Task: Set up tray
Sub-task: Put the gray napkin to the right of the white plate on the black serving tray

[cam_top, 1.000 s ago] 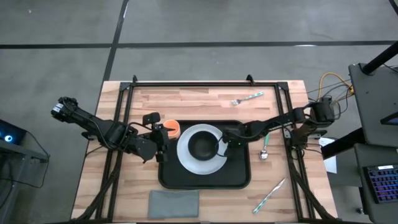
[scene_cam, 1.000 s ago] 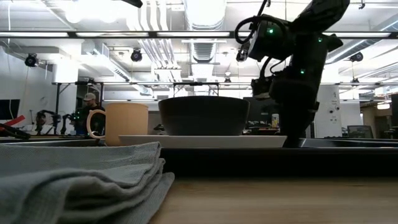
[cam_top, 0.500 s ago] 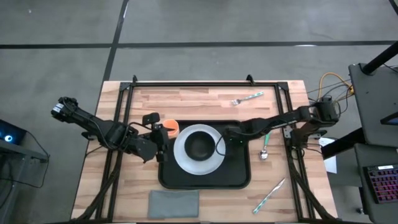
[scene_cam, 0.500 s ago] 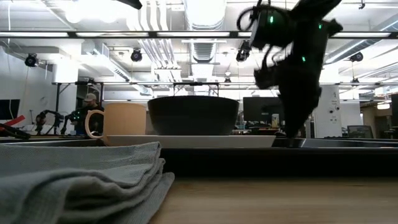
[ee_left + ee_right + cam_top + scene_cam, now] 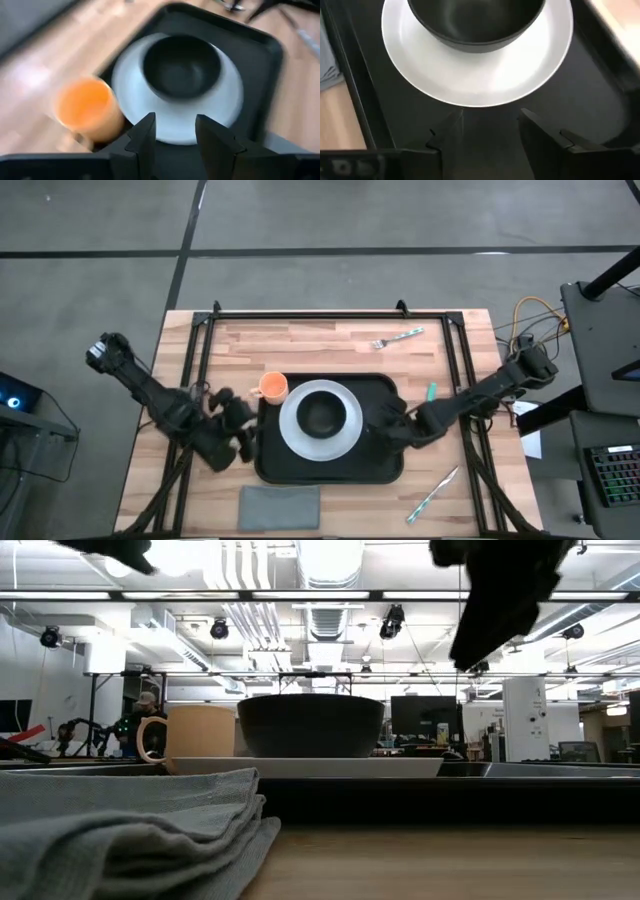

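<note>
The black tray (image 5: 385,470) lies mid-table. On it sits a white plate (image 5: 345,438) carrying a black bowl (image 5: 322,413). An orange mug (image 5: 272,387) stands at the tray's far left corner; I cannot tell whether it is inside the rim. My left gripper (image 5: 175,140) hovers open over the tray's left edge, near side of the mug (image 5: 90,107), facing the plate (image 5: 220,100). My right gripper (image 5: 492,132) hangs open above the tray floor (image 5: 600,100), right of the plate (image 5: 475,80) and bowl (image 5: 475,20). Neither gripper touches anything.
A folded grey cloth (image 5: 280,507) lies by the near edge, close to the low camera (image 5: 120,830). A fork (image 5: 398,337) lies near the far edge, a green-handled utensil (image 5: 431,391) right of the tray, and another utensil (image 5: 432,495) at the near right. A black frame rail (image 5: 330,313) borders the table.
My right gripper slid the plate and bowl a little toward the table's left, then let go, rose and drew back toward the right and near edge. My left gripper pulled away from the mug toward the near left and came down a little. The mug stayed put.
</note>
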Robot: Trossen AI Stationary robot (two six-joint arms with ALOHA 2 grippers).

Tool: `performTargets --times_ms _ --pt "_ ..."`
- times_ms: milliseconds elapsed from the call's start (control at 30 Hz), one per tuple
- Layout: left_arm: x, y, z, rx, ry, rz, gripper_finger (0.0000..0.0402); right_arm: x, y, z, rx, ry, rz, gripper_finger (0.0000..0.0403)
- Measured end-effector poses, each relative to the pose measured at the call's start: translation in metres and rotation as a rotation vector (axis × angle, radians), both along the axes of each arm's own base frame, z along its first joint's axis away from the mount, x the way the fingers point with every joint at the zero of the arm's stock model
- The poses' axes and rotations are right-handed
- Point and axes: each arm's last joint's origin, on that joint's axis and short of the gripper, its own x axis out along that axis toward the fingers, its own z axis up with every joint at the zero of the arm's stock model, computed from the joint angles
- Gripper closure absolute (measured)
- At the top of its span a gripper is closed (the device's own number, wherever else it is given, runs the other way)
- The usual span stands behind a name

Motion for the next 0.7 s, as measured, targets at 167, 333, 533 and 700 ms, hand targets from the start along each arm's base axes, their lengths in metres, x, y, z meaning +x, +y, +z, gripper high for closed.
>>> performTargets --times_ms 167,333,533,700 --pt "-0.020 -0.023 -0.013 -0.212 -0.050 0.084 0.0312 -0.007 0.003 0.004 -0.063 0.026 -0.021 0.0211" --pt "-0.028 -0.032 -0.022 -0.463 -0.051 0.243 0.0329 -0.008 0.000 0.006 -0.169 0.026 -0.040 0.0200" --pt "-0.025 -0.040 -0.036 -0.702 0.029 0.355 0.0331 -0.011 -0.005 0.000 -0.300 0.024 -0.033 0.0191" --pt "-0.009 -0.068 -0.063 -0.909 0.065 0.322 0.0331 -0.013 -0.007 -0.003 -0.378 0.036 -0.008 0.0180"
